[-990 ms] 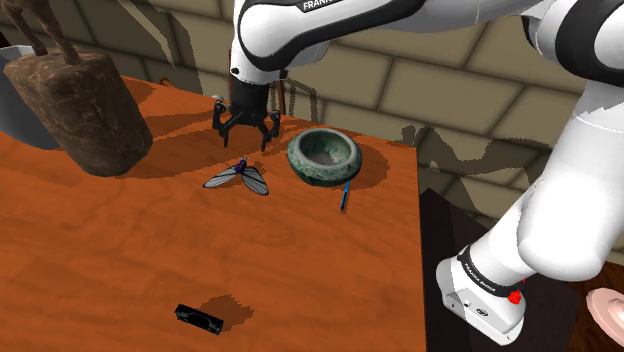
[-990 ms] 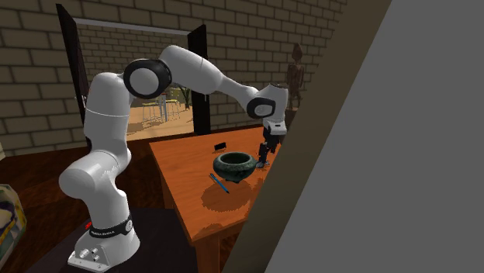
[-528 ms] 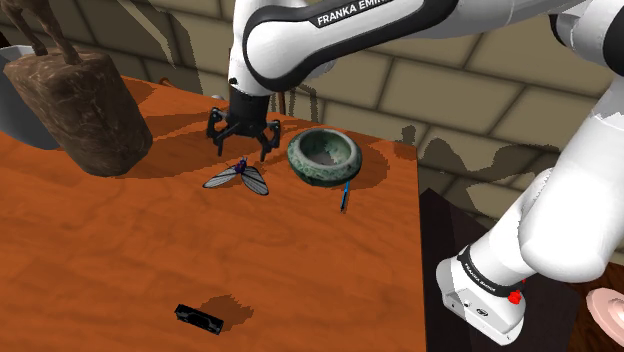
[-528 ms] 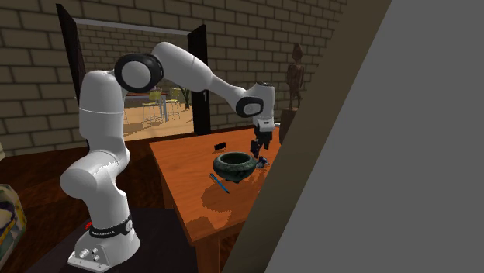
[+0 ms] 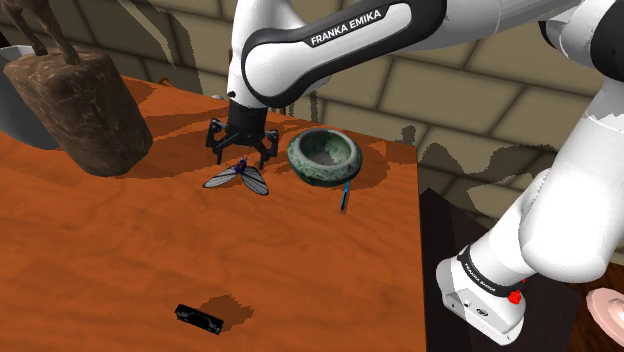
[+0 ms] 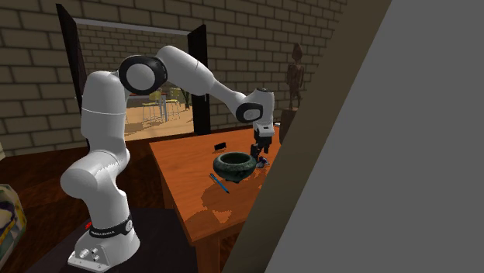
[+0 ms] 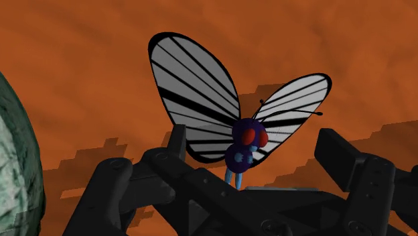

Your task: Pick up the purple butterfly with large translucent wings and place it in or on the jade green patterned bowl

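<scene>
A butterfly [image 5: 238, 176] with a purple body and grey, black-veined wings lies flat on the orange-brown wooden table [image 5: 120, 250]. The jade green patterned bowl [image 5: 300, 160] stands just beside it, towards the shoulder view's right. My black gripper [image 5: 241, 152] hangs low right over the butterfly's far side, open. In the wrist view the butterfly [image 7: 201, 100] sits between and just beyond the spread fingers [image 7: 341, 157] of my gripper [image 7: 254, 137], which do not touch it. The bowl's rim [image 7: 17, 154] shows beside the gripper. The second exterior view has my gripper [image 6: 261, 155] behind the bowl [image 6: 235, 163].
A blue pen [image 5: 345, 195] lies by the bowl near the table's right edge. A small black object [image 5: 198, 317] rests near the front. A large brown statue base [image 5: 80, 100] stands at the back left. A grey slanted panel [image 6: 388, 155] covers the second exterior view's right.
The gripper has come down towards the butterfly and shifted slightly to the shoulder view's left, staying open. Butterfly and bowl have not moved.
</scene>
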